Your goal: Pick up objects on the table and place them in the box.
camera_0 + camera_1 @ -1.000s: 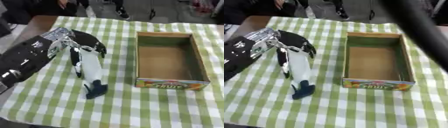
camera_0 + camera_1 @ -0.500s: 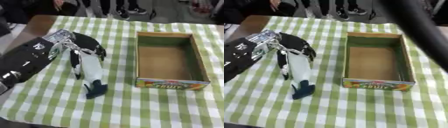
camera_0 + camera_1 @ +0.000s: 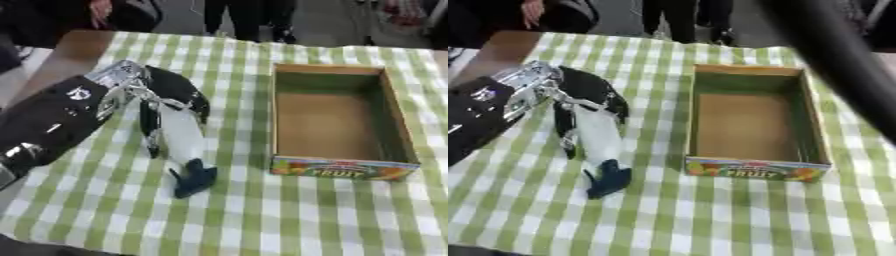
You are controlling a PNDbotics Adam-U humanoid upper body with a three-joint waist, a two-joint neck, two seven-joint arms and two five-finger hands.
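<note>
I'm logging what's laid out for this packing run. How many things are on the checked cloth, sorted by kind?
Spray bottle, dark blue and white: 1
Cardboard fruit box, nothing in it: 1
Total: 2
The left hand is over the bottle's base end; whether its fingers grip it cannot be told.

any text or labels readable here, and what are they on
"FRUIT": on the front panel of the cardboard box, among fruit pictures.
A small white mark on the black left forearm: too blurred to read.
Nothing readable on the spray bottle under the left robot hand, nor on the checked tablecloth.
</note>
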